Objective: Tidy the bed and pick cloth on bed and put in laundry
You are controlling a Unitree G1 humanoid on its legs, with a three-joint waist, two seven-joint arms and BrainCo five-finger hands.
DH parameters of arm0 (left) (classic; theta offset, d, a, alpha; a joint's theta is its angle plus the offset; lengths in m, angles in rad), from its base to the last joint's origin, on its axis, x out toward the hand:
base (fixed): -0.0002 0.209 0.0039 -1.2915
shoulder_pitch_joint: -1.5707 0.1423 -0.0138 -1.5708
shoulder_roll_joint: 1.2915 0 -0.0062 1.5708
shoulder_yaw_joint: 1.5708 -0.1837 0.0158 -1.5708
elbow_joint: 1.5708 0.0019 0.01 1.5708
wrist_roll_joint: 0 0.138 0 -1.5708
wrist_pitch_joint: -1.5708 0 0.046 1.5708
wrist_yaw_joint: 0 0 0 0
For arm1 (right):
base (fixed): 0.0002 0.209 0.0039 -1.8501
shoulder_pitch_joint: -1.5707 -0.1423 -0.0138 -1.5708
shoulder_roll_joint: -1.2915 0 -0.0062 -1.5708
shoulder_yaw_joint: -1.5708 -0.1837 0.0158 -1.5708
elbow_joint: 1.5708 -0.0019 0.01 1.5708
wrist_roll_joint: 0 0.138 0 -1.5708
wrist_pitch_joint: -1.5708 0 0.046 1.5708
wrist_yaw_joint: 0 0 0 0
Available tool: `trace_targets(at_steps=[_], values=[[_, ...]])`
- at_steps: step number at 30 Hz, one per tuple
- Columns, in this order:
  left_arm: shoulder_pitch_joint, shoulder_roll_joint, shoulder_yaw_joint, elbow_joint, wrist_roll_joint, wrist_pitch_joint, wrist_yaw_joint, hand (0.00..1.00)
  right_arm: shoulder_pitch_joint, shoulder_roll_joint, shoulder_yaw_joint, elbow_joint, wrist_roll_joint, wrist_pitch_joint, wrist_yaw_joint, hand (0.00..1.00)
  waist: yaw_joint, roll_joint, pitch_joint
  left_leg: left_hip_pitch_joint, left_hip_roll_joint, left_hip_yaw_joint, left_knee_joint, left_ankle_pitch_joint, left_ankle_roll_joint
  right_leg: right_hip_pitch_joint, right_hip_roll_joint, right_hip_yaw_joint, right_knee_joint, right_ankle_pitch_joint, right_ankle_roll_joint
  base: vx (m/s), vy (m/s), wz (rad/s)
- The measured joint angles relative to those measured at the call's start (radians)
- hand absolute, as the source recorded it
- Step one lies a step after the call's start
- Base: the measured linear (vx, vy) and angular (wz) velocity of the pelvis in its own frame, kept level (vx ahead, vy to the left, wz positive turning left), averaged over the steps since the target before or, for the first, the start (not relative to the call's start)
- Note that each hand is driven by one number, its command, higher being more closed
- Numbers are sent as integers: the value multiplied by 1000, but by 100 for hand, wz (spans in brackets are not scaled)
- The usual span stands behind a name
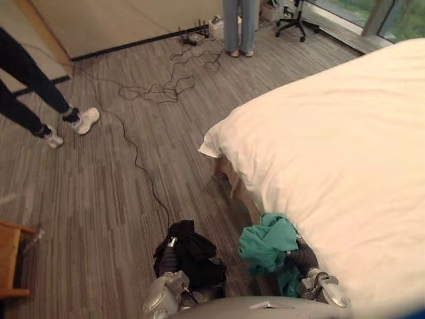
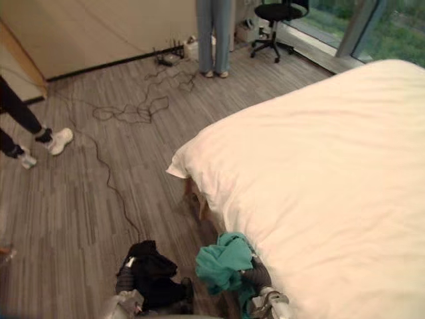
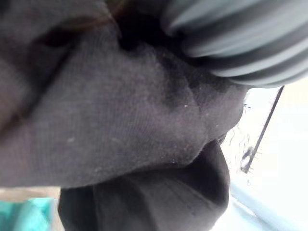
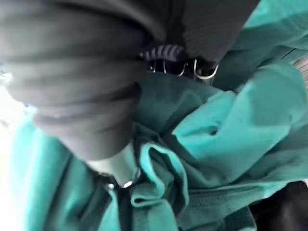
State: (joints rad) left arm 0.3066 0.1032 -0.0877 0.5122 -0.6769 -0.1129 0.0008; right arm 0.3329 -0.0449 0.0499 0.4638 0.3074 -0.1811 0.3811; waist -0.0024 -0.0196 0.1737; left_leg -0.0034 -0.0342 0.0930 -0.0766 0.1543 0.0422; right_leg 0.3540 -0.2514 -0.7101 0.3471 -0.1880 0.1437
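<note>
A black cloth (image 1: 192,256) hangs bunched over my left hand (image 1: 171,248) above the floor, just off the bed's corner; in the left wrist view this cloth (image 3: 125,130) lies against the hand's ribbed cover. A teal cloth (image 1: 267,244) is gathered in my right hand (image 1: 304,256) at the near edge of the bed (image 1: 332,153). In the right wrist view a silver finger (image 4: 120,166) presses into the folds of the teal cloth (image 4: 216,125). The bed's white duvet lies smooth.
Black cables (image 1: 159,90) trail across the wood-look floor. A person's legs in white shoes (image 1: 80,121) stand at the left, another person (image 1: 239,26) at the back wall. An office chair (image 1: 292,20) is at the back right, a wooden piece (image 1: 10,259) at the lower left.
</note>
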Motion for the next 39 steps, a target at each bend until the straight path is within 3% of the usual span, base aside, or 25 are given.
trace_targets(at_steps=[2,3,4,5,6,7,8,11,12,13,14,15,16,21,25,27,28,29,30,32,33,35,37,38,39], values=[[3,3,0,5,0,0,0,100,-4,2,19,30,-19,0,-2,100,5,4,6,19,-1,-44,-14,1,2,-25,-21,4,116,44,-44,146,-15,74],[-5,4,-1,10,0,3,-2,100,0,-7,32,37,-28,-1,-8,100,0,23,14,20,8,-96,-18,0,6,-77,-34,40,236,38,-99,127,-10,77],[-14,1,0,16,0,5,-6,100,0,-6,38,37,-27,-1,-18,100,-4,33,20,20,12,-118,-19,0,8,-100,-25,70,251,-24,-100,170,-73,139],[-39,8,3,49,3,20,-36,100,4,-5,77,36,-23,-3,-47,100,-16,41,24,22,11,-205,-19,-1,11,-158,34,195,208,-131,-98,99,-72,117],[-43,11,2,54,4,21,-42,100,7,-4,79,36,-22,-4,-52,100,-20,43,25,22,10,-222,-19,-2,12,-166,47,219,197,-138,-100,85,-156,180],[-56,21,-2,65,22,31,-68,100,28,-2,80,34,-12,-9,-73,100,-38,46,27,25,2,-298,-19,1,15,-205,94,328,146,-153,-92,10,-92,135],[-55,25,-5,65,23,38,-75,100,39,-3,78,34,-4,-11,-79,100,-41,46,27,28,-4,-320,-19,2,15,-218,110,369,121,-152,-90,-7,-197,152],[-29,41,-13,62,24,61,-92,100,74,-4,75,24,30,-22,-83,100,-36,-3,20,44,-68,-337,-24,-10,4,-250,109,534,-27,-118,-89,-45,-185,85],[-6,23,-21,63,37,77,-94,100,89,-6,57,15,52,-20,-81,100,-40,-6,6,55,-69,-328,-20,-16,-8,-241,105,534,-32,-141,-98,49,-129,45],[30,-3,-27,43,45,78,-107,100,103,-17,39,-16,71,-22,-81,100,-34,19,4,47,-57,-288,-6,-12,-16,-237,116,533,-32,-144,-95,46,-163,27],[39,-10,-26,26,50,83,-109,100,110,-16,32,-24,86,-22,-81,100,-38,27,1,42,-55,-292,-4,-17,-16,-237,124,534,-33,-147,-95,45,-74,1],[78,-50,-69,-96,110,109,-158,100,261,29,79,-230,143,-11,-74,100,-34,-18,-98,65,-57,-102,-25,-51,10,-154,99,562,-85,-98,-70,-18,-69,1],[77,-48,-69,-96,110,109,-158,100,262,30,81,-230,143,-11,-74,100,-34,-28,-99,57,-68,-100,-25,-44,9,-156,89,561,-104,-124,-70,-51,-85,6],[87,-63,-71,-96,111,105,-157,100,257,27,73,-200,143,-11,-79,100,-36,-21,-100,59,-62,-90,-26,-37,7,-159,90,553,-113,-138,-67,-22,-70,-1],[108,-43,-106,-93,128,42,-145,100,218,37,71,-122,162,-11,-116,100,-34,-35,-102,52,-49,-25,-20,-53,8,-147,83,518,-154,-129,-60,40,-53,0],[106,-21,-127,-84,147,-6,-139,100,169,36,56,-41,162,-9,-139,100,-31,-43,-101,14,-47,4,57,-103,8,-135,72,484,-174,-126,-49,78,-29,7],[94,-16,-130,-78,149,-38,-122,100,128,33,55,-6,162,-6,-151,100,-22,-34,-87,-62,-30,12,213,-178,-5,-133,78,474,-183,-115,-52,86,-10,-17],[84,-16,-120,-76,149,-72,-109,100,95,24,53,-1,162,-2,-155,100,-8,-8,-45,-122,15,28,394,-254,-6,-110,107,477,-190,-109,-64,89,-22,-18],[85,-14,-109,-72,149,-90,-102,100,70,18,54,0,163,-2,-159,100,-6,5,-17,-160,51,48,511,-295,-12,-88,131,477,-197,-114,-75,54,-26,-11],[84,5,-104,-59,149,-123,-103,100,26,1,53,20,175,-1,-172,100,-3,16,22,-204,92,64,659,-316,-31,-51,148,478,-195,-123,-91,42,-34,9],[84,17,-105,-41,148,-132,-102,100,7,-7,52,35,178,1,-177,100,11,9,35,-228,98,71,705,-315,-50,-38,147,477,-197,-123,-92,66,-41,9],[78,25,-107,-14,146,-138,-103,100,-18,-28,22,46,178,5,-183,100,17,18,47,-231,83,97,688,-343,-62,-11,141,468,-210,-122,-93,148,9,28],[70,25,-109,-9,144,-136,-103,100,-40,-48,-3,65,178,16,-188,100,21,24,59,-228,56,108,563,-325,-38,-2,122,460,-210,-123,-94,166,81,30],[72,24,-112,-6,143,-138,-101,100,-42,-49,-10,85,178,17,-188,100,22,23,61,-219,50,129,499,-278,-6,4,112,456,-210,-123,-94,189,117,12],[63,26,-119,5,143,-132,-101,100,-53,-55,-9,107,176,21,-183,100,23,20,64,-188,30,146,468,-291,9,8,103,453,-211,-102,-94,198,118,7]])
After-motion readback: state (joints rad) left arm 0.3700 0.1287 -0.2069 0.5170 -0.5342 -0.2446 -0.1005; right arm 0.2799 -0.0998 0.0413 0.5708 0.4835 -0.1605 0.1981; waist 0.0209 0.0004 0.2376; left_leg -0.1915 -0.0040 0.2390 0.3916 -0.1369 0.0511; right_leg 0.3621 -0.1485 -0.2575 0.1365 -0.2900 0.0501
